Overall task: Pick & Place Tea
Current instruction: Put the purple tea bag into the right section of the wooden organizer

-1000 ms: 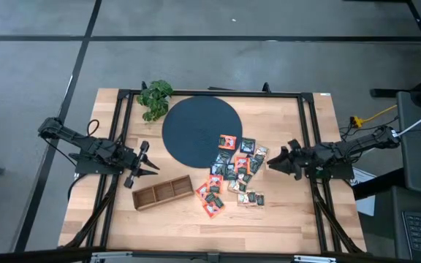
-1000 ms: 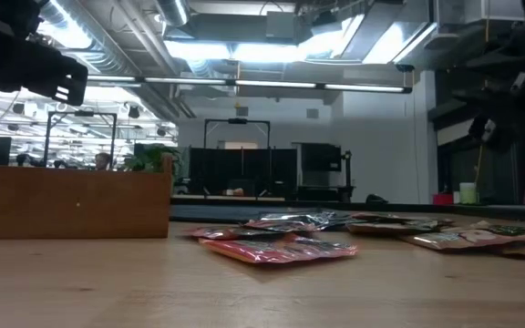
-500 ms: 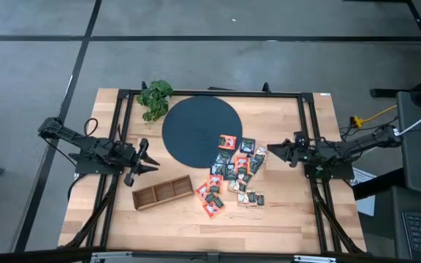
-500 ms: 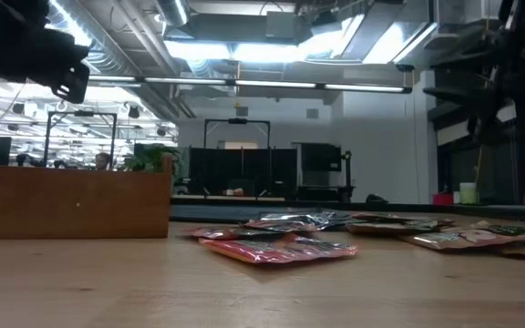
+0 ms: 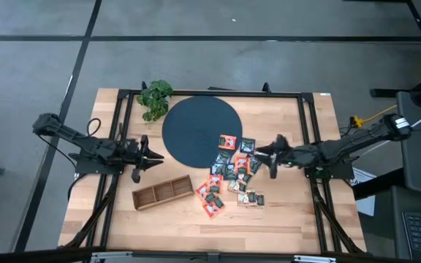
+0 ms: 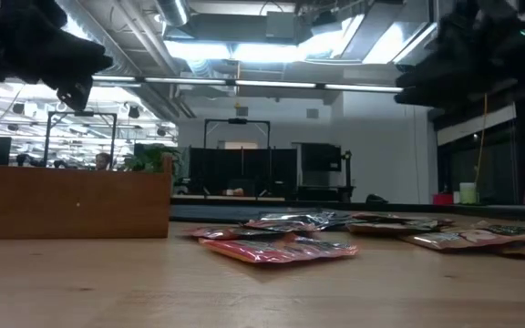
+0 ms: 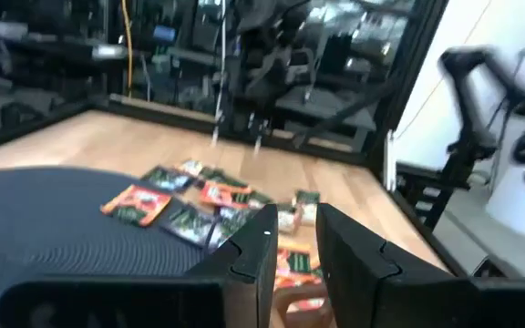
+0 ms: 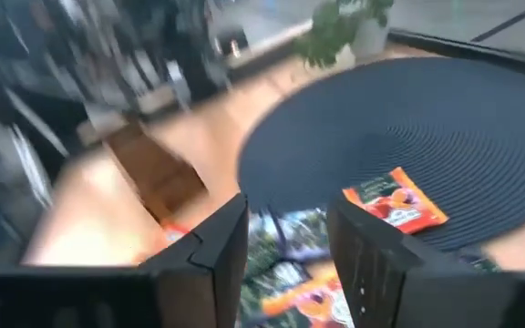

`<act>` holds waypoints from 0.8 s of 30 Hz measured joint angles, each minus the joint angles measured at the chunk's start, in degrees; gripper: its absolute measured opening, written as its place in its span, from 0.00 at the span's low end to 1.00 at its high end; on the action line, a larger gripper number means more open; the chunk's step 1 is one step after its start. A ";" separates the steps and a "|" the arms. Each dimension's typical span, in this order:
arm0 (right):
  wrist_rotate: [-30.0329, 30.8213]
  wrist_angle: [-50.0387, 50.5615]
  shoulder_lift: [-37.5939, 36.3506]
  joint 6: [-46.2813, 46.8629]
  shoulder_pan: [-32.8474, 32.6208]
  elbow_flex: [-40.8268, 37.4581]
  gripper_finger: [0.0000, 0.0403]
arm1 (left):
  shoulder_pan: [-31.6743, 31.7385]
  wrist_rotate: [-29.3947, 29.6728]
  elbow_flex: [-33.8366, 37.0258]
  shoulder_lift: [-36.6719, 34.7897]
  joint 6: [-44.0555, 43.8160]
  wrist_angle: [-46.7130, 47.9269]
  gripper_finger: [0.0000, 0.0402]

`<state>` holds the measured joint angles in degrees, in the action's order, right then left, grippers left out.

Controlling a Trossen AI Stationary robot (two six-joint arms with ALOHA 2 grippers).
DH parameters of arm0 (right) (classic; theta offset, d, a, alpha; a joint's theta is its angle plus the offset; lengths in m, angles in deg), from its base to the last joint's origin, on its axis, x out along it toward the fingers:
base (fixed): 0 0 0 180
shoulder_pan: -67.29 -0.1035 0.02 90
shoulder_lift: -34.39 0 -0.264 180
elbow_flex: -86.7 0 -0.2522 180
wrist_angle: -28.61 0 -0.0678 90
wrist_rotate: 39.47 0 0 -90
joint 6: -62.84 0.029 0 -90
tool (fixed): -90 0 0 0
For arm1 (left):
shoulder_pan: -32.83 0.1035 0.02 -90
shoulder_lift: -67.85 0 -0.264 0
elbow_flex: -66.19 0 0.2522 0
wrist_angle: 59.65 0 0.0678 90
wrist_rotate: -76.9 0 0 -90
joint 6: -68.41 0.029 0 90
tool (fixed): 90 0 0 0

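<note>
The tea sachets [image 5: 232,175], orange-red and dark ones, lie in a loose pile on the wooden table right of centre, also in the low view [image 6: 281,246]. One orange sachet [image 8: 395,205] rests flat on the dark disc's [image 5: 196,131] edge. My right gripper [image 5: 267,155] is open and hovers at the pile's right side, its fingers [image 8: 212,241] pointing toward the table's left. My left gripper [image 5: 150,155] is open, above the table left of the disc, pointing right toward the sachets [image 7: 208,205].
A brown wooden compartment tray [image 5: 163,192] lies near the front edge, left of the pile. A leafy green plant [image 5: 155,97] stands at the far left of the disc. A black frame [image 5: 309,124] runs along the table's sides. Bare wood shows in front of the pile.
My right gripper has moved toward the table's left, from just right of the pile to the pile's right edge. My left gripper has shifted a little to the right, toward the disc. The sachets have stayed where they were.
</note>
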<state>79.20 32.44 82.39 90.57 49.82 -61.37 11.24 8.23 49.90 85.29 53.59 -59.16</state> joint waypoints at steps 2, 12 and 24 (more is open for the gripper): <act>-0.49 4.53 5.42 -3.32 0.00 4.83 0.38 | 0.00 1.04 -2.22 5.07 -0.06 -0.03 0.19; -4.30 15.80 24.53 -9.61 0.00 20.32 0.38 | 4.08 2.68 -19.82 34.96 3.42 4.67 0.19; -3.94 8.69 30.21 7.97 -0.01 15.46 0.38 | 12.36 -8.80 -33.93 56.96 6.41 5.59 0.18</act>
<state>75.26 41.13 112.60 98.54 49.80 -45.91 23.60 -0.56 15.96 142.25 60.00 -53.58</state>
